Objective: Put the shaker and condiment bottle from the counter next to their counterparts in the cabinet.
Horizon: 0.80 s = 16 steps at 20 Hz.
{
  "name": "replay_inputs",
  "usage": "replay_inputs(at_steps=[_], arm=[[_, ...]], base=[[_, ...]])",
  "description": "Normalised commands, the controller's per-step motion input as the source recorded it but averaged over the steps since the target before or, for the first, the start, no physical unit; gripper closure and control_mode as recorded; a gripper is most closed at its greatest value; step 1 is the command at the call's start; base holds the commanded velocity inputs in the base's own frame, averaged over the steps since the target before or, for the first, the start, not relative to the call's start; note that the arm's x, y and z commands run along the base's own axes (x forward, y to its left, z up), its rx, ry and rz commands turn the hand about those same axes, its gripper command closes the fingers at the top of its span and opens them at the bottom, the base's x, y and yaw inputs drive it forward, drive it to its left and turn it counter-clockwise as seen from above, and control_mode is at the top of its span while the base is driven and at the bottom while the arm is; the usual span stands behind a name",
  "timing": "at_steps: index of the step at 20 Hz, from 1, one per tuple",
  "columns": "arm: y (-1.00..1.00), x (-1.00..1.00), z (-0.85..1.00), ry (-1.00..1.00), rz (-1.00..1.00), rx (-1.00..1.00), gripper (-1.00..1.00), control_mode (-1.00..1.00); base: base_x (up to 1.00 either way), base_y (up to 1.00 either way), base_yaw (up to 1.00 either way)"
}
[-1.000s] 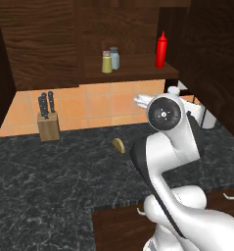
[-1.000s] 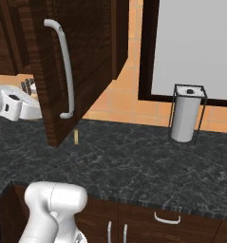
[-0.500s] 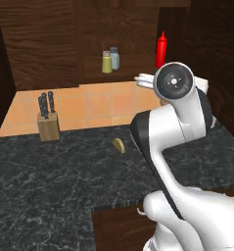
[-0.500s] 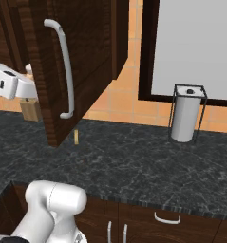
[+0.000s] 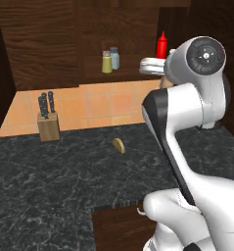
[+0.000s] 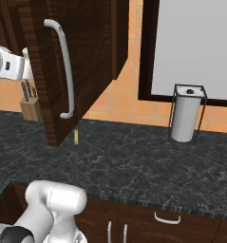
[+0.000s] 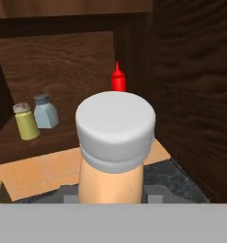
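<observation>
The black stone worktop [image 5: 64, 181] with white marbled veins carries a wooden knife block [image 5: 48, 125] with dark handles at about ten o'clock and a small tan rounded piece [image 5: 119, 145] near its middle. In the right base view, a white paper-towel roll in a thin dark wire stand [image 6: 186, 114] sits at two o'clock. Above, the plain wooden shelf [image 7: 20, 144] bears a small yellow-green shaker with silvery cap [image 7: 25, 121], a pale blue-grey shaker [image 7: 44, 111] just beside it, and a slim red squeeze bottle [image 7: 117, 79] at one o'clock in the left base view.

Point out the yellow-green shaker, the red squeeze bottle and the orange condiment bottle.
yellow-green shaker [image 7: 25, 122]: hand view, on its body.
red squeeze bottle [image 5: 161, 45]: left base view, on its body below the nozzle.
orange condiment bottle [image 7: 116, 128]: hand view, on its light grey cap.
</observation>
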Motion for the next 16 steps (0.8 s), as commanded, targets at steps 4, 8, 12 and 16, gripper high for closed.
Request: replay_inputs(at_steps=[4,8,12,16], arm=[[0.00,0.16,-0.14,0.00,0.27,-0.11,1.00,-1.00],[0.00,0.33,-0.01,0.00,0.15,-0.13,1.00,-1.00],[0.00,0.44,0.00,-0.03,0.01,-0.18,1.00,-1.00],[0.00,0.59,0.00,-0.03,0.00,-0.12,1.00,-1.00]], base=[[0.00,0.00,0.00],[0.00,0.00,0.00],[0.00,0.00,0.00],[0.00,0.00,0.00]])
